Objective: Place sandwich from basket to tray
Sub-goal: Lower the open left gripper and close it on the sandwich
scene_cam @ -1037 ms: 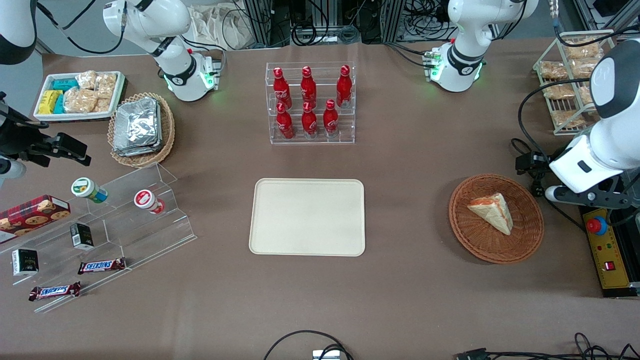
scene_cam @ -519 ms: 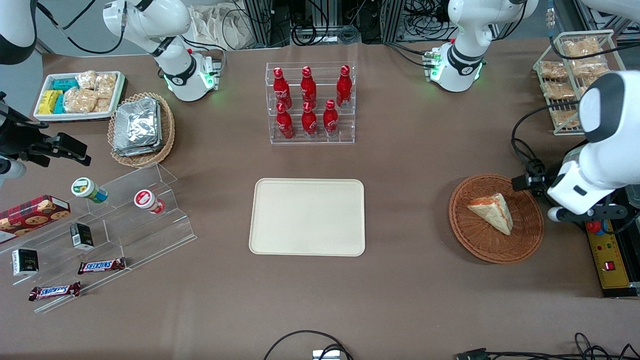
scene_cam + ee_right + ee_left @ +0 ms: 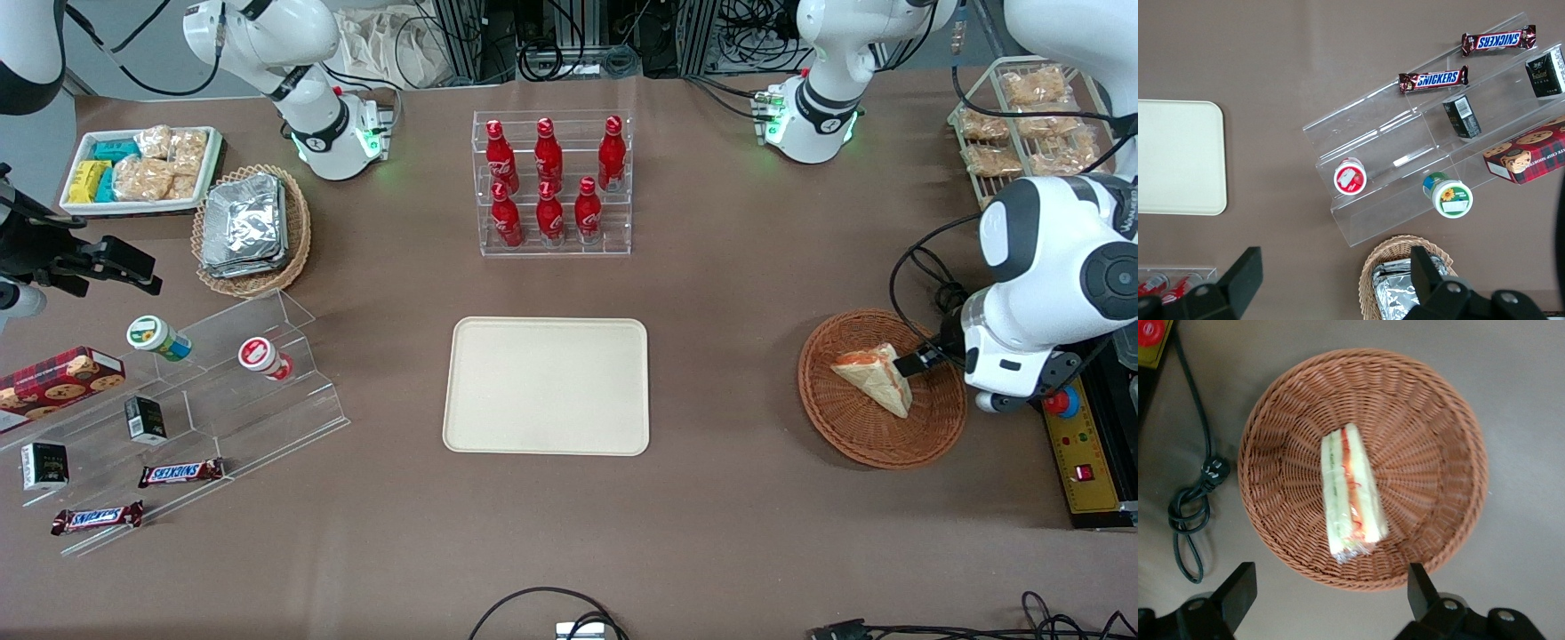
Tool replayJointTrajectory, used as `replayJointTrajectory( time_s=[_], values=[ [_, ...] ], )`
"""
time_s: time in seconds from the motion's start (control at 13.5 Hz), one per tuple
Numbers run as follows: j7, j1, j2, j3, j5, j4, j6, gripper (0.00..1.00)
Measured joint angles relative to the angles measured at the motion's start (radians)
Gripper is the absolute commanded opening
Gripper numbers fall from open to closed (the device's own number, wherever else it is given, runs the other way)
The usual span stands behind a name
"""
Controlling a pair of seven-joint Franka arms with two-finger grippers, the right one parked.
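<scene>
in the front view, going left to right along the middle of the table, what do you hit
clear stepped stand → tray → basket holding the sandwich → claw, open, above the basket's rim beside the sandwich

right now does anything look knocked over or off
Two small pots stand upright on the clear stepped stand. The sandwich sits intact in the basket, open gripper above it.
</scene>
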Motion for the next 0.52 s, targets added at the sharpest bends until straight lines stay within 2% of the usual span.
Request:
replayJointTrajectory(
  time_s=[0.52],
  values=[
    [-0.403, 0.009, 0.054, -0.001, -0.001, -0.081, 0.143, 1.00]
  ],
)
